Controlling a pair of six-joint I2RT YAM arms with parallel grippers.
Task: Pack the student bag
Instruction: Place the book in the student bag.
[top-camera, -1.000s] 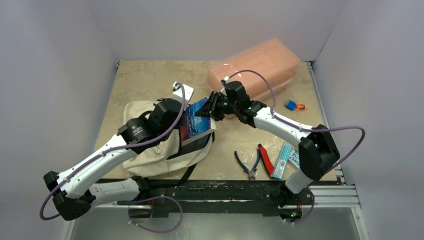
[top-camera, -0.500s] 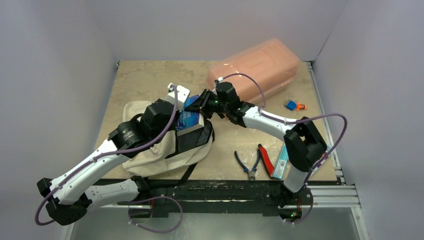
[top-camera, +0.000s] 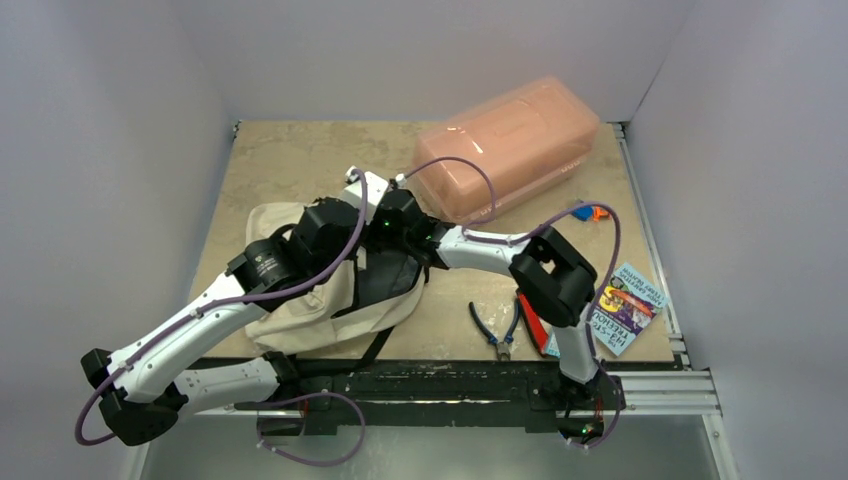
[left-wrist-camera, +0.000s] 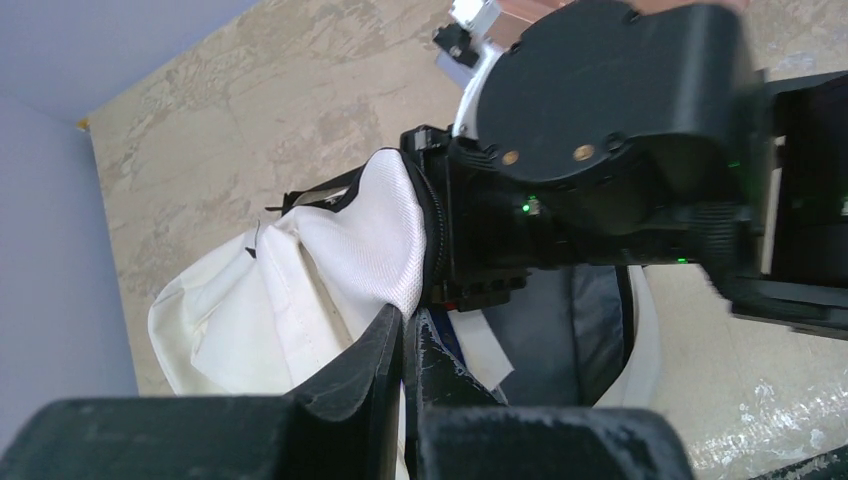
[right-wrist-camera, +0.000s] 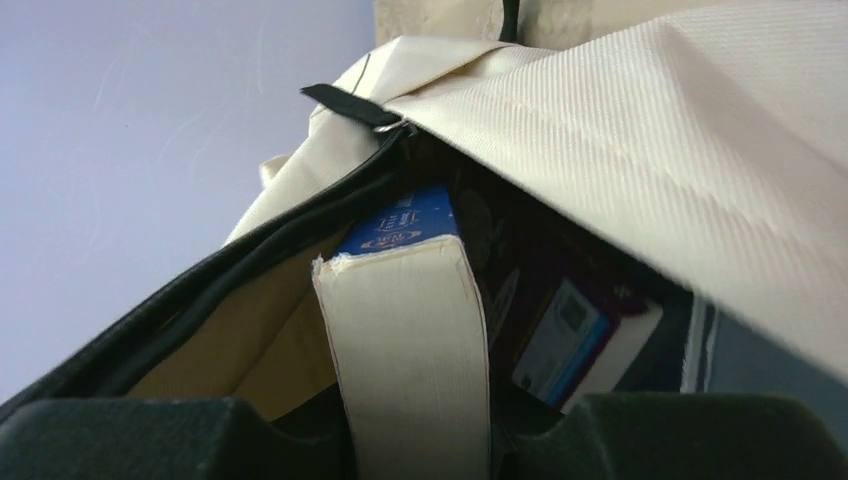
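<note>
student bag (top-camera: 300, 318) mouth blocked by right gripper (right-wrist-camera: 420, 440) with book (right-wrist-camera: 400, 300); left gripper (left-wrist-camera: 408, 345) at rim.

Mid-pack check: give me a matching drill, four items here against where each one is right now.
Items: 1 book; 2 blue-handled pliers; 3 pink box; 4 leaflet.
Places: A far side of the table; B in the student bag mouth, held by the right gripper; C near right corner; D near edge, right of the bag.
Pairs: 1-B; 2-D; 3-A; 4-C.
</note>
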